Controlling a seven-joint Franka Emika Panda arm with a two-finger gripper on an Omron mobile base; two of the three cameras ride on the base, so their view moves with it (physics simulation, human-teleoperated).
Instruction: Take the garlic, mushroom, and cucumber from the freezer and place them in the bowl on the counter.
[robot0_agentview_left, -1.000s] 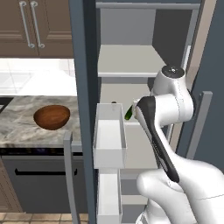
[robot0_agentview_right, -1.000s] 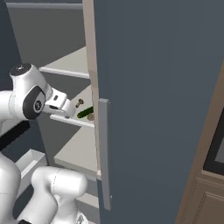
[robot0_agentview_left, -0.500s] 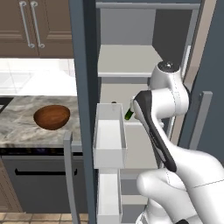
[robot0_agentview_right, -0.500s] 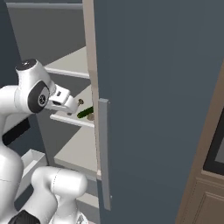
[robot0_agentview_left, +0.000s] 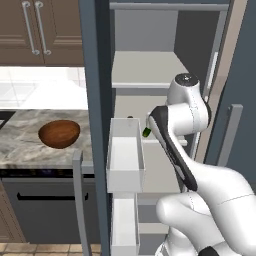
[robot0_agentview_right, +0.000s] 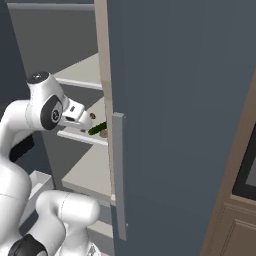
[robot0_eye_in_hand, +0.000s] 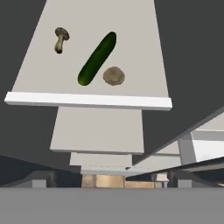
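Note:
The freezer (robot0_agentview_left: 95, 75) stands open, and three things lie on its light grey middle shelf (robot0_eye_in_hand: 87, 100). The dark green cucumber (robot0_eye_in_hand: 97, 57) lies slantwise, with the tan-brown rounded garlic (robot0_eye_in_hand: 113, 75) beside its near end. The mushroom (robot0_eye_in_hand: 60, 38), a small cap with a stalk, lies apart to the left. My gripper (robot0_agentview_right: 89, 121) is open and holds nothing; it hovers at the shelf's front edge, just short of the cucumber (robot0_agentview_right: 97, 128). The reddish-brown bowl (robot0_agentview_left: 59, 133) sits on the marbled counter (robot0_agentview_left: 20, 145), left of the freezer.
The closed fridge door (robot0_agentview_right: 175, 100) with its long grey handle (robot0_agentview_right: 118, 175) stands close on the right of the arm. White door bins (robot0_agentview_left: 125, 155) hang on the left. Lower shelves step down below the middle one. Brown cabinets (robot0_agentview_left: 40, 30) hang above the counter.
The arm's upper joint has swung a little toward the freezer and the hand has edged closer to the shelf. The cucumber, mushroom and garlic lie as before.

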